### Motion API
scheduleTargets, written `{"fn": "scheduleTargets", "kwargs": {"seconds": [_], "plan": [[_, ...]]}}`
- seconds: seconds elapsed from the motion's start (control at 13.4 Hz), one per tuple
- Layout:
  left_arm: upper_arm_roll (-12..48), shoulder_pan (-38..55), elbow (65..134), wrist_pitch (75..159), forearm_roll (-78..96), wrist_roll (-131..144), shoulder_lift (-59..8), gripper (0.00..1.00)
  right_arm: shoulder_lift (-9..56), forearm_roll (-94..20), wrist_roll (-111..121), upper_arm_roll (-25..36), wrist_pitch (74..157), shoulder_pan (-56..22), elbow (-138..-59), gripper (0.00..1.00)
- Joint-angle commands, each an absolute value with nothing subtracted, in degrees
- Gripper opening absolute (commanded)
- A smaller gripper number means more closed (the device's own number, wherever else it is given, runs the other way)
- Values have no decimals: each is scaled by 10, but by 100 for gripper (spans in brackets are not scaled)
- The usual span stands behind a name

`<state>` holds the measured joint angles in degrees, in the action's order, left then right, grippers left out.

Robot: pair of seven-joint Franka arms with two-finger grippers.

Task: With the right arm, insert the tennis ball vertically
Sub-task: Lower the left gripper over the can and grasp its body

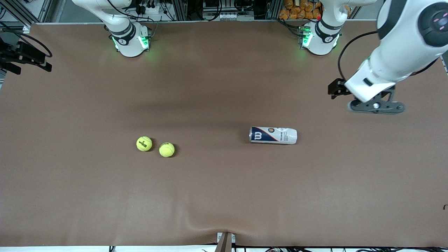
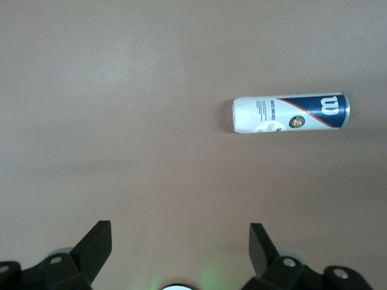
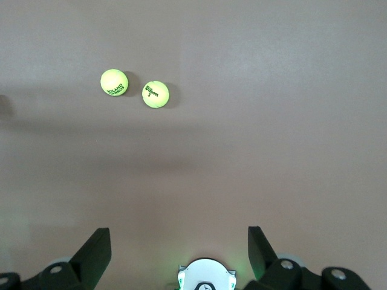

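Two yellow-green tennis balls (image 1: 144,143) (image 1: 167,149) lie side by side on the brown table toward the right arm's end. They also show in the right wrist view (image 3: 113,82) (image 3: 156,94). A white and blue tennis ball can (image 1: 273,135) lies on its side toward the left arm's end, and shows in the left wrist view (image 2: 290,113). My right gripper (image 3: 179,241) is open and empty, high over the table near its own base, and shows at the left edge of the front view. My left gripper (image 1: 376,106) is open and empty in its wrist view (image 2: 179,241), raised over the table's left-arm end.
The arm bases (image 1: 129,40) (image 1: 318,38) stand at the table's edge farthest from the front camera. A small bracket (image 1: 225,241) sits at the nearest edge. My right gripper (image 1: 21,56) juts in at the right arm's end.
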<state>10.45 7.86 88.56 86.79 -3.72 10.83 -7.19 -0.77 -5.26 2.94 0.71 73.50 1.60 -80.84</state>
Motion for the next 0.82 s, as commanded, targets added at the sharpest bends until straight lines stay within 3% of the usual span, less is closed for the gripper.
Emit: {"fn": "scheduleTargets", "kwargs": {"seconds": [0.0, 0.74], "plan": [[103, 110, 879, 868, -53, 105, -98, 100, -18, -58, 36, 1, 734, 25, -817, 100], [107, 216, 880, 880, -104, 89, -213, 100, -18, -58, 36, 1, 732, 25, -817, 100]]}}
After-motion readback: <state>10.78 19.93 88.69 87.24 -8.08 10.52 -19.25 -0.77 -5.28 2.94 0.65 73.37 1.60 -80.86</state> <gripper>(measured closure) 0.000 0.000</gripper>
